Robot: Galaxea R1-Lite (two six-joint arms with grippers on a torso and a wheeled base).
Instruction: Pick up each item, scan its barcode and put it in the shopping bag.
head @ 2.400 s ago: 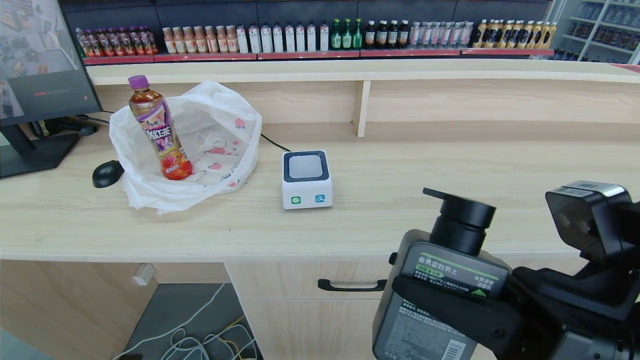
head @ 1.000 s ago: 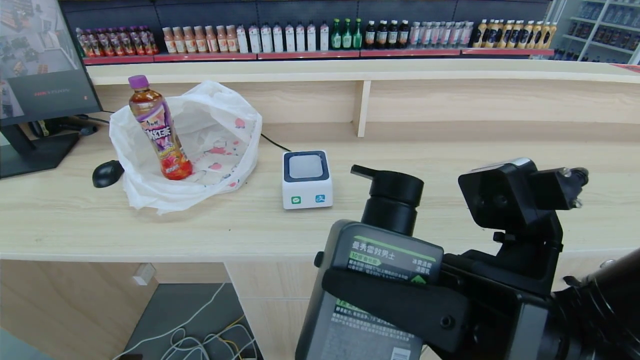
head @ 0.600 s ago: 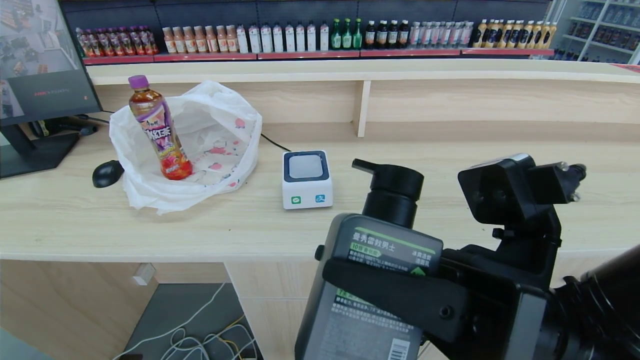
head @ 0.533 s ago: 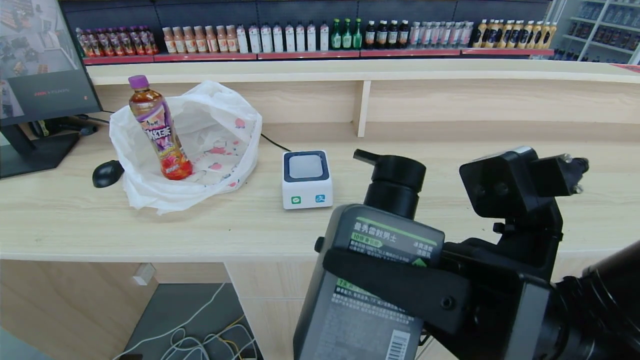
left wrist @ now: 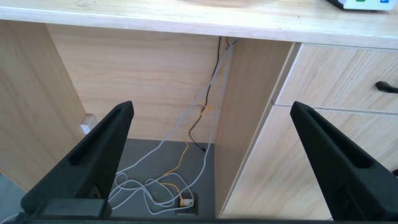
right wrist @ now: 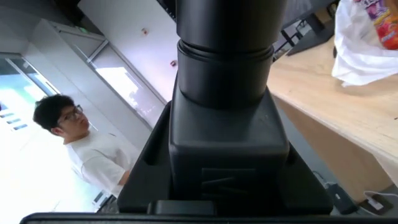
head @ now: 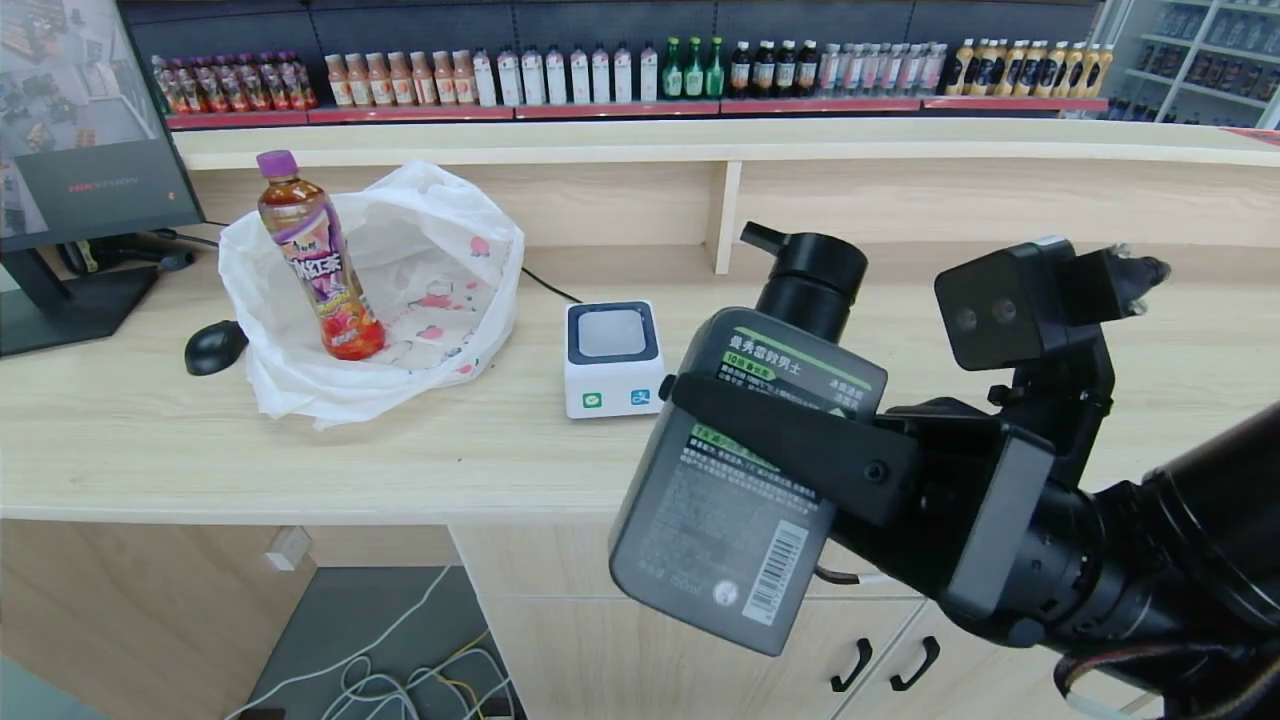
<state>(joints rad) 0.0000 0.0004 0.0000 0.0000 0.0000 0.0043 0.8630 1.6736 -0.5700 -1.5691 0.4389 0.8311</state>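
- Gripping the dark pump bottle (head: 730,530) at the head frame's lower centre, your right gripper (head: 720,420) shows one finger across the label; the other is hidden behind it.
- The scanner (head: 613,358) sits just left of the pump bottle; the bag (head: 300,390), holding a tea bottle (head: 318,255), lies at upper left.
- Your left gripper (left wrist: 211,111) appears from its wrist camera, jaws wide apart, empty, facing cables (left wrist: 161,180) under the counter (left wrist: 186,15).
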